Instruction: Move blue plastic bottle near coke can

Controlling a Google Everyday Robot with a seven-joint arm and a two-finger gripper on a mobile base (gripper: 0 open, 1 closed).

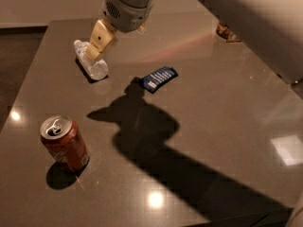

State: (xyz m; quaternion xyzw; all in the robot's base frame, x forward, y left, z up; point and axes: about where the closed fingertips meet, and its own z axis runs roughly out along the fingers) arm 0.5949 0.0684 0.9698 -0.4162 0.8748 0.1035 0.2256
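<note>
The blue plastic bottle (96, 68), clear with a whitish label, lies on its side at the far left of the brown table (227, 117). My gripper (96, 52) hangs right over the middle of the bottle and covers part of it. I cannot tell whether it touches the bottle. The coke can (64, 144), red-orange with a silver top, stands upright near the front left, well apart from the bottle.
A flat dark blue snack packet (160, 78) lies near the table's middle, right of the bottle. A jar (226, 32) at the back right is mostly hidden behind my arm. The arm's shadow falls across the table's middle.
</note>
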